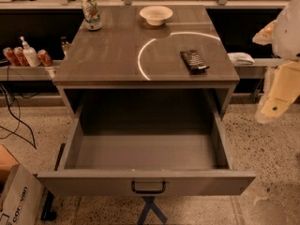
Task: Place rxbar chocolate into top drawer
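Note:
The rxbar chocolate (pixel 193 60), a flat bar in a near-black wrapper, lies on the grey counter top (pixel 117 55) near its right front corner. The top drawer (pixel 145 182) is pulled fully open below the counter, with a small dark pull handle (pixel 148 188) on its front panel. Nothing lies inside the drawer. My gripper (pixel 276 108) hangs at the right edge of the view, to the right of the counter and apart from the bar.
A green-labelled can (pixel 91 13) and a white bowl (pixel 156 15) stand at the back of the counter. Red cans and a pump bottle (pixel 29 54) sit on a shelf to the left. A cardboard box (pixel 16 198) stands on the floor at lower left.

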`<action>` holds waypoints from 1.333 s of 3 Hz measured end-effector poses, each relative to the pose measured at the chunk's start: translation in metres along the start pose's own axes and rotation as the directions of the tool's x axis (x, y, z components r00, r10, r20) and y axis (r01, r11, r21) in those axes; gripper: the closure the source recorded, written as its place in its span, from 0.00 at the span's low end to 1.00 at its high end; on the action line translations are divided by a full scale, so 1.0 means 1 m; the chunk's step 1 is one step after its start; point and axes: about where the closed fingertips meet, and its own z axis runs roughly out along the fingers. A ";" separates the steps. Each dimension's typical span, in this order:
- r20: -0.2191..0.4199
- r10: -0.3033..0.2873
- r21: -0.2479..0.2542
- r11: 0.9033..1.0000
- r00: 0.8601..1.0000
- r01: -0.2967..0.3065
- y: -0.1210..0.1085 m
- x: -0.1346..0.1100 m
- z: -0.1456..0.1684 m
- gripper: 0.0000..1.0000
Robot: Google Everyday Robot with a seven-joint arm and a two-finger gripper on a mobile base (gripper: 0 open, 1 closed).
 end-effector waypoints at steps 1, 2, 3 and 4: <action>0.000 0.000 0.000 1.000 1.000 0.000 0.000 0.000 0.000 0.00; 0.045 -0.030 -0.041 0.999 0.999 0.032 -0.004 -0.009 0.013 0.00; 0.112 -0.056 -0.081 0.995 0.992 0.065 -0.015 -0.022 0.031 0.00; 0.156 -0.098 -0.116 0.986 0.983 0.117 -0.043 -0.042 0.075 0.00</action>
